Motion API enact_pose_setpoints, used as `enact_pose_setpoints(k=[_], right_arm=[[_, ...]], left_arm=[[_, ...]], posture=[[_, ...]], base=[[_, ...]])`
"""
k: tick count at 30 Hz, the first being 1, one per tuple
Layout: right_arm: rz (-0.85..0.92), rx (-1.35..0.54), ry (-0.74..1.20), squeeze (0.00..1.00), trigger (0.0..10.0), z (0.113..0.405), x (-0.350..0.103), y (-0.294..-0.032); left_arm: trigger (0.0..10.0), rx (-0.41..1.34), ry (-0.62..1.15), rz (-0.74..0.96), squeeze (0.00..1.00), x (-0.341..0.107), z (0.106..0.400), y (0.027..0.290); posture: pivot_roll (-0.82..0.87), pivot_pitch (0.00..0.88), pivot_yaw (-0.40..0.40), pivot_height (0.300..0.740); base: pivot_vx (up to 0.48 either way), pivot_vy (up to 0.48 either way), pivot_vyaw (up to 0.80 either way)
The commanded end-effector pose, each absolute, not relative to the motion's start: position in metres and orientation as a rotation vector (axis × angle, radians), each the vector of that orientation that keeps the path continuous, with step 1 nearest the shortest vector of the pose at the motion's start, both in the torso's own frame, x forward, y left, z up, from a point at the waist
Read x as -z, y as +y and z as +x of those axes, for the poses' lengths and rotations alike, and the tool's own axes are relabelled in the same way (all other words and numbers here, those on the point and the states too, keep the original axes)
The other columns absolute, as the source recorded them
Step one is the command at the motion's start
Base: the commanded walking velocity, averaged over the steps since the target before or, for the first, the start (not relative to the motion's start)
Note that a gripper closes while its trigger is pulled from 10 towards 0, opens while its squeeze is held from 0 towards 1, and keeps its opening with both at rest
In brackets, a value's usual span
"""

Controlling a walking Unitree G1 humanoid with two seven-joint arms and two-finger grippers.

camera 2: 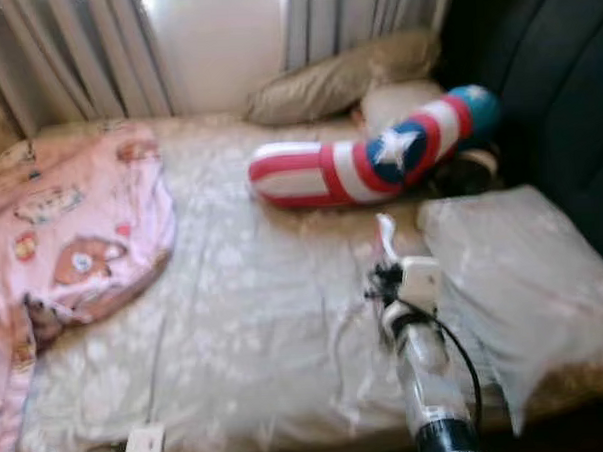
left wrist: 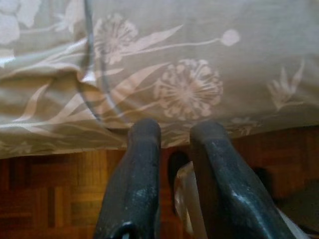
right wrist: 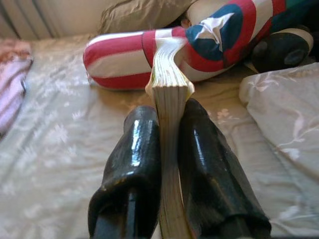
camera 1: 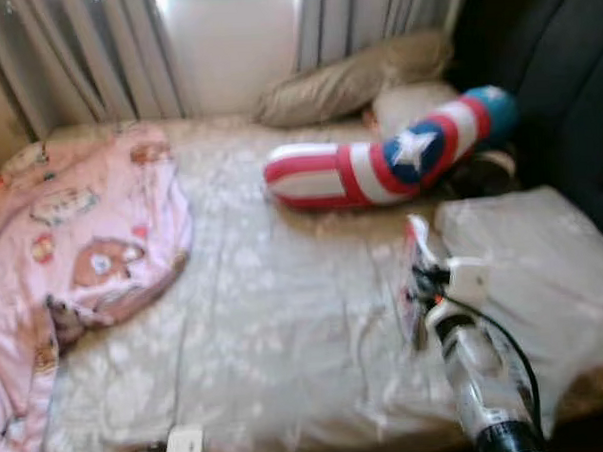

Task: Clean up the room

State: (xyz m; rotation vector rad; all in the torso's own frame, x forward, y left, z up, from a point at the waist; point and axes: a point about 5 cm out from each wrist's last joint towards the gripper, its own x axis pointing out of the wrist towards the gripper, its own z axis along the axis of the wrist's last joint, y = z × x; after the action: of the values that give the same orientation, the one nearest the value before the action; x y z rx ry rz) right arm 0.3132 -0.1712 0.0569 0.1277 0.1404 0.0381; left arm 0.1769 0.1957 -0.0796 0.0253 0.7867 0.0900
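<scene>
Over the bed's right half, my right gripper [right wrist: 169,112] is shut on a thin book [right wrist: 169,74], held on edge with its pages fanning away from the fingers. The same book [camera 1: 414,271] shows above the floral bed sheet [camera 1: 275,307], just left of a pale pillow [camera 1: 543,265]. A red, white and blue star bolster [camera 1: 379,168] lies farther up the bed. A pink cartoon blanket [camera 1: 82,236] is heaped on the left side. My left gripper [left wrist: 174,132] hangs low beside the bed's edge above wooden floor, its fingers slightly apart with nothing between them.
Beige pillows [camera 1: 355,78] lean at the far side of the bed under curtains [camera 1: 94,55]. The bed's dark headboard stands on the right. A white block with a cable [camera 1: 183,446] at the near edge is part of my left arm. A dark round object [right wrist: 284,47] sits beside the bolster.
</scene>
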Motion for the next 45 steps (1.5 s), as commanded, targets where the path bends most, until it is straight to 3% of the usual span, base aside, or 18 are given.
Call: enact_pose_setpoints(k=[1, 14, 32, 45], right_arm=[[0.092, -0.062, 0.089, 0.00, 10.0, 0.318, -0.068, -0.171], [0.132, -0.032, 0.103, 0.00, 10.0, 0.317, -0.066, -0.174], [0.134, -0.018, 0.094, 0.00, 10.0, 0.318, -0.066, -0.174], [0.131, -0.028, 0.097, 0.00, 10.0, 0.315, -0.063, -0.173]], left_arm=[[10.0, -0.088, 0.808, 0.010, 0.00, 0.083, 0.173, 0.191], [10.0, -0.083, 0.810, 0.010, 0.00, 0.083, 0.173, 0.190], [10.0, -0.070, 0.788, 0.001, 0.00, 0.080, 0.178, 0.189], [10.0, -0.061, 0.479, -0.030, 0.00, 0.044, 0.220, 0.197]], posture=[[0.05, 0.000, -0.032, 0.739], [0.04, 0.000, -0.030, 0.739], [0.03, 0.000, -0.020, 0.739], [0.01, 0.000, 0.001, 0.739]], base=[[0.000, -0.326, 0.79], [0.000, 0.000, 0.12], [0.000, -0.208, 0.00], [0.000, 0.000, 0.00]])
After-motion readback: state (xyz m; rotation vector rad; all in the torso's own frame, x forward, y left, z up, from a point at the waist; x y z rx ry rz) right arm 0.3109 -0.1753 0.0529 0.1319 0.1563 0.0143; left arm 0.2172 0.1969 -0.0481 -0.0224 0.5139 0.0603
